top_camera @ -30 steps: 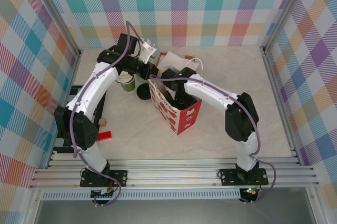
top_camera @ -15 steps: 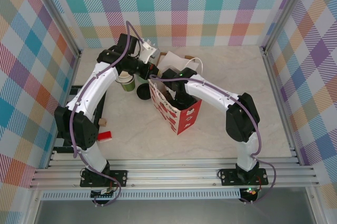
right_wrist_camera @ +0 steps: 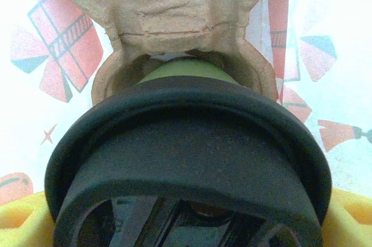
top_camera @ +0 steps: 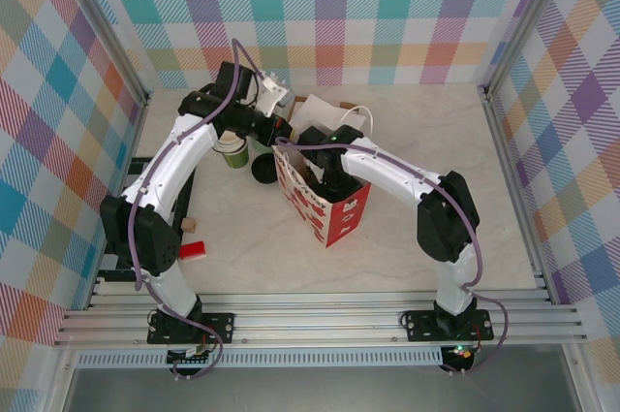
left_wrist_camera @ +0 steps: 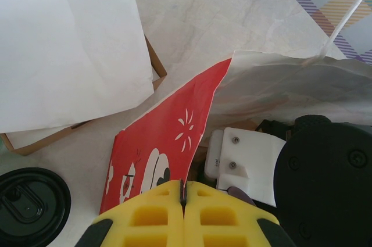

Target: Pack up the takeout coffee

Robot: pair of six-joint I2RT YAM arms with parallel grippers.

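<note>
**Inside the red bag, the cup is poised over its carrier seat**

At the near edge of the right wrist view, the right gripper (right_wrist_camera: 186, 229) is seen clasped wide around the takeout coffee (right_wrist_camera: 186, 160), with a yellow finger (right_wrist_camera: 20, 221) at each side of the black lid. The cup's green wall is glimpsed just past the lid rim, so its long axis is judged to run straight away from the fingers and down into the bag. Directly beyond the cup's base, the pulp carrier (right_wrist_camera: 174, 17) is found, its round socket lined up with the cup. Whether the base is already seated cannot be told. The printed lining of the bag is seen around all of this.

In the left wrist view, the left gripper (left_wrist_camera: 183, 197) is closed on the rim of the bag (left_wrist_camera: 157, 142), by which the mouth is held open. A loose black lid (left_wrist_camera: 29, 200) lies on the table just beside the bag, and farther off a sheet of white paper (left_wrist_camera: 70, 43) rests in a shallow cardboard tray.

The coming move is judged to belong to the right arm alone: a straight descent along the cup's axis, then a release.
</note>
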